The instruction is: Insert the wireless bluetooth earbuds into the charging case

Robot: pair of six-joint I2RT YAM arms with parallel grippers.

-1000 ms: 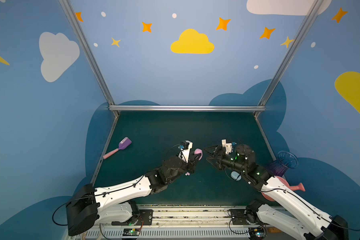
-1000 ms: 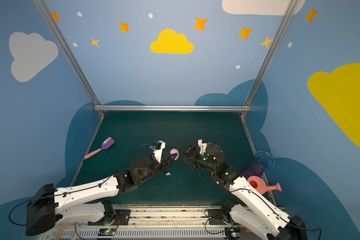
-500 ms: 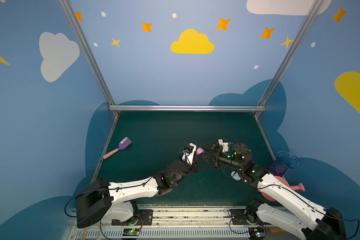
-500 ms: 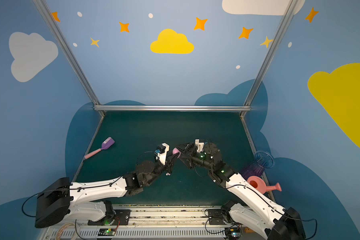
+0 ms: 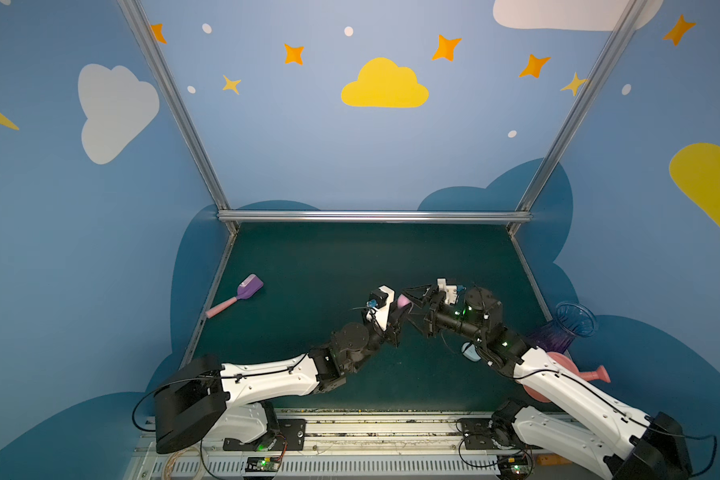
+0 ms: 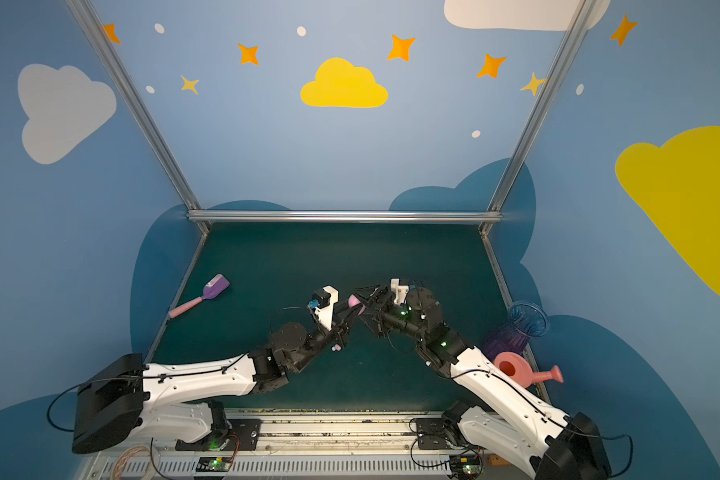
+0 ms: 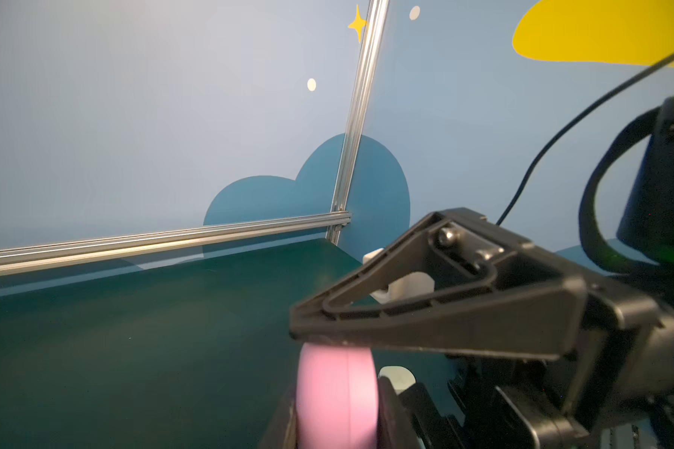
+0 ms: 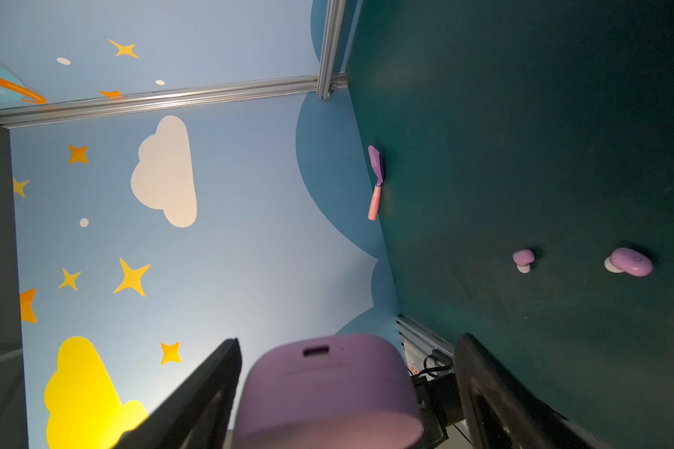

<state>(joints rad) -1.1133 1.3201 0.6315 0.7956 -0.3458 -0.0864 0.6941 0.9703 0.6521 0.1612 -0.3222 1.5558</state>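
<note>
Since the left gripper clamps the pink case while the right gripper straddles it open, gripping nothing, an off-centre squeeze could twist it free.

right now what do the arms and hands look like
The left arm and right arm have white shells, black joints and thin black cables; green lights dot the right. The left hand and right hand are black; the right's fingers are open triangular frames.
</note>
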